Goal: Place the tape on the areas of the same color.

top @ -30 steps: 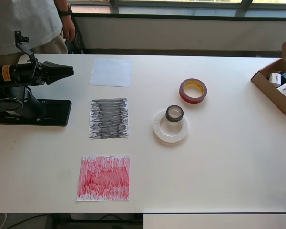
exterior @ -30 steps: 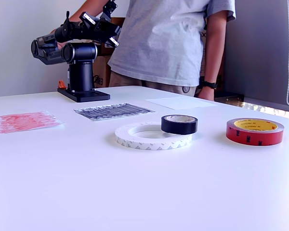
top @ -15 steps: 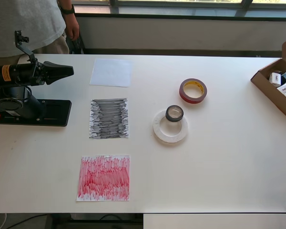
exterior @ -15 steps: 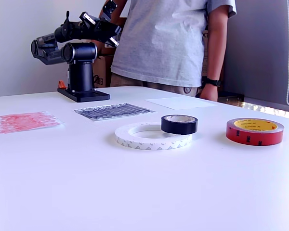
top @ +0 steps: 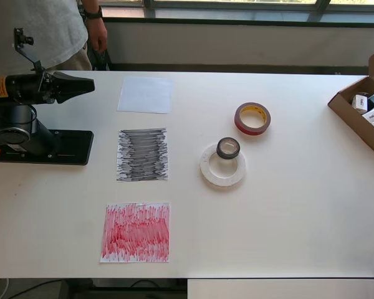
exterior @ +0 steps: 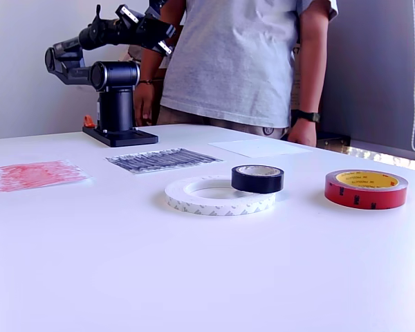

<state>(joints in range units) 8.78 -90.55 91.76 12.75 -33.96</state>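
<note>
Piper arm's pincer [top: 87,85], closed and empty at 10 o'clock, should probably lift the black roll [top: 228,147] off the white ring [top: 222,166] first, w/o dragging the ring.

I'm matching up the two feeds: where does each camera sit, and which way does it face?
Overhead view: above the table, looking straight down; shows the arm with its gripper at the view's left.
Exterior view: low at the table edge, looking across the rolls toward the arm's base and a standing person.
Shared: white tape ring, black roll, red roll, three sheets.
</note>
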